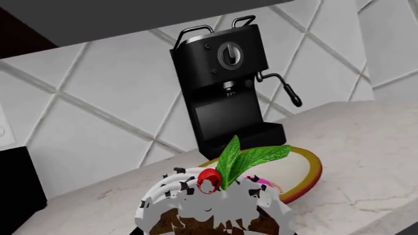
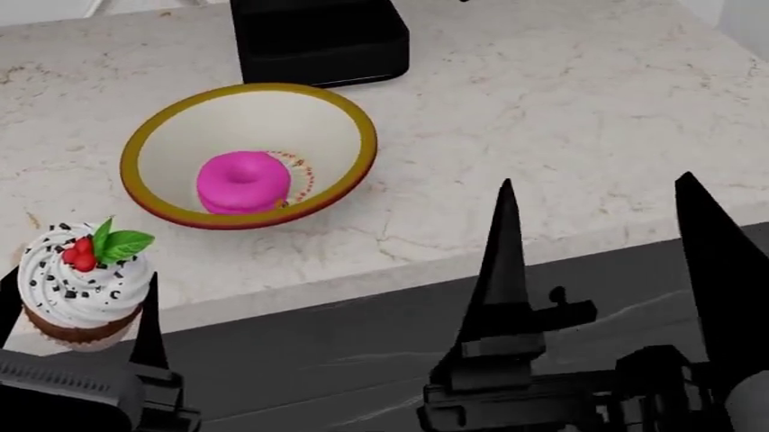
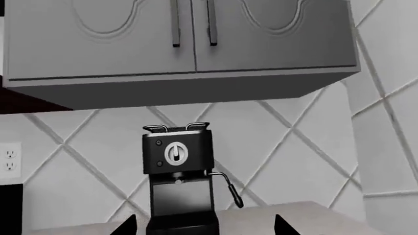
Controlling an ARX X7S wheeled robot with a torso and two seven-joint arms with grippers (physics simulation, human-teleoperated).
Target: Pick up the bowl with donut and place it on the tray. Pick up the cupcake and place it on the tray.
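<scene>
**Cupcake between the left fingers; bowl and donut on the counter**

Head view: the cupcake (image 2: 82,286) is held up in front of the near edge of the marble counter (image 2: 577,117), between the dark fingers of the left gripper (image 2: 78,310), one finger (image 2: 148,337) showing just beside its wrapper. The bowl (image 2: 180,135) rests farther back on the counter, apart from the cupcake, with the donut (image 2: 244,182) lying inside it. Behind the bowl stands a black coffee machine (image 2: 319,40). The right gripper (image 2: 607,243) hangs over the counter's front edge, to the bowl's right, its two fingers spread wide and holding nothing. Left wrist view: the cupcake (image 1: 212,205) fills the near foreground, the bowl (image 1: 304,169) behind it.
</scene>
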